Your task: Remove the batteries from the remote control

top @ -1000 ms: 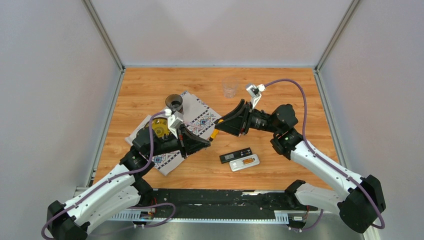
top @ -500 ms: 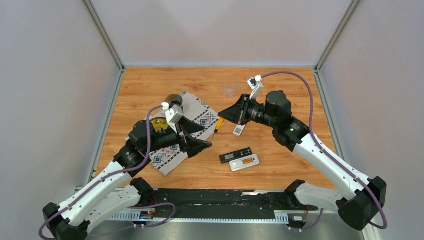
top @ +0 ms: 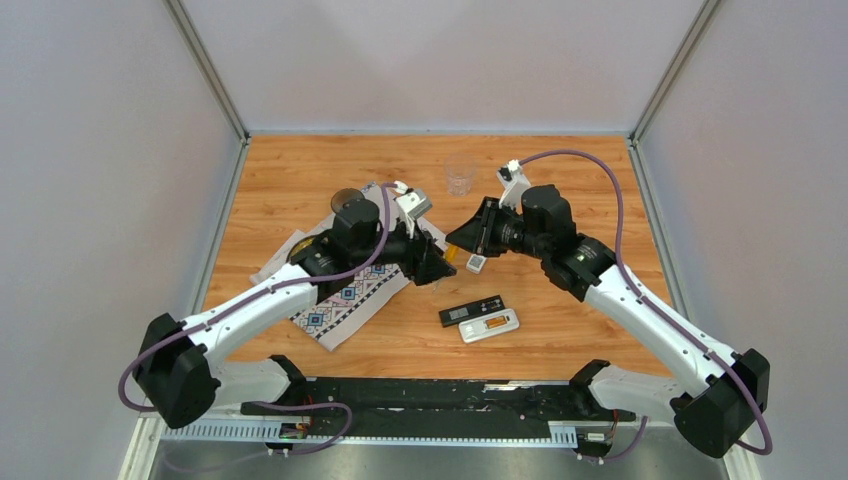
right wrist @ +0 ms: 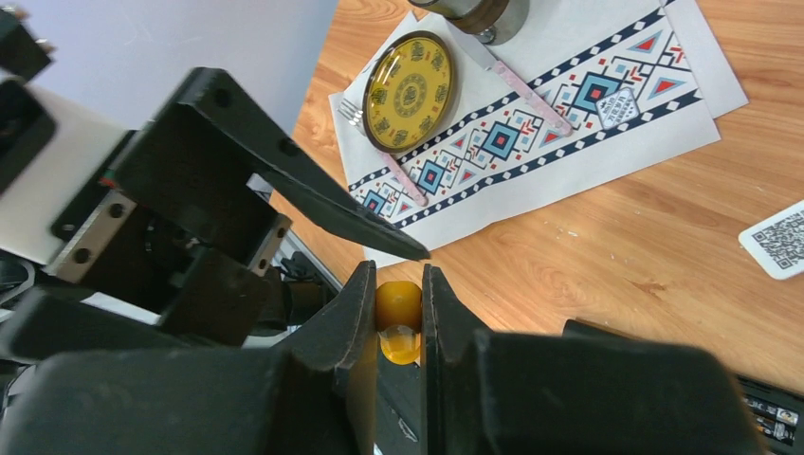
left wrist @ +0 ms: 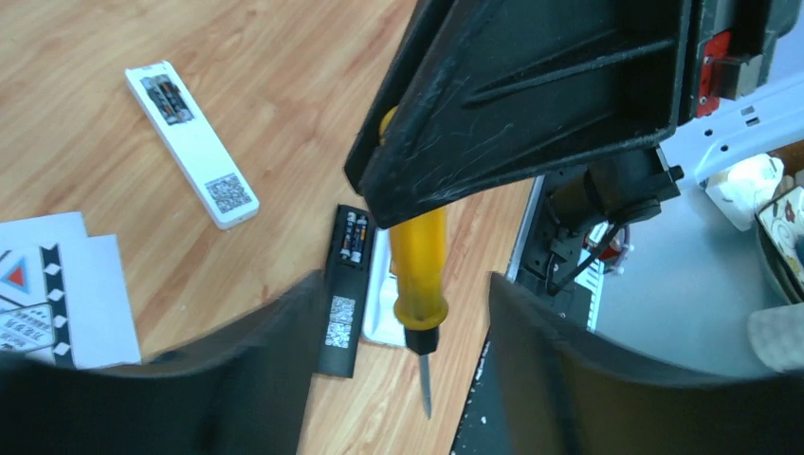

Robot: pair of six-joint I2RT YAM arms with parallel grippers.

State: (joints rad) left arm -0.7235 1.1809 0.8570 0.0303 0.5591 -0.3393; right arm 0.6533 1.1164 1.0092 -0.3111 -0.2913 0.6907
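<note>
My right gripper (right wrist: 396, 313) is shut on the yellow handle of a screwdriver (left wrist: 418, 275), whose blade points down at the table. My left gripper (left wrist: 406, 284) is open, one finger on each side of the handle without touching it. Below lie a black remote (top: 471, 310) and a white remote (top: 489, 325), both with the battery bay uncovered; orange batteries (top: 494, 323) show in the white one, and batteries (left wrist: 356, 235) sit in the black one. A smaller white remote (left wrist: 192, 142) with batteries (left wrist: 167, 93) lies apart, close under the right gripper (top: 462, 243).
A patterned cloth (top: 345, 290) on the left carries a yellow plate (right wrist: 410, 79), a fork (right wrist: 384, 156) and a dark cup (top: 347, 204). A clear glass (top: 460, 177) stands at the back. The two grippers nearly touch above the middle of the wooden table (top: 560, 330).
My left arm has swung right and back from the cloth, and its gripper has gone from shut to open around the screwdriver. The right gripper moved down and turned, and has closed on the screwdriver.
</note>
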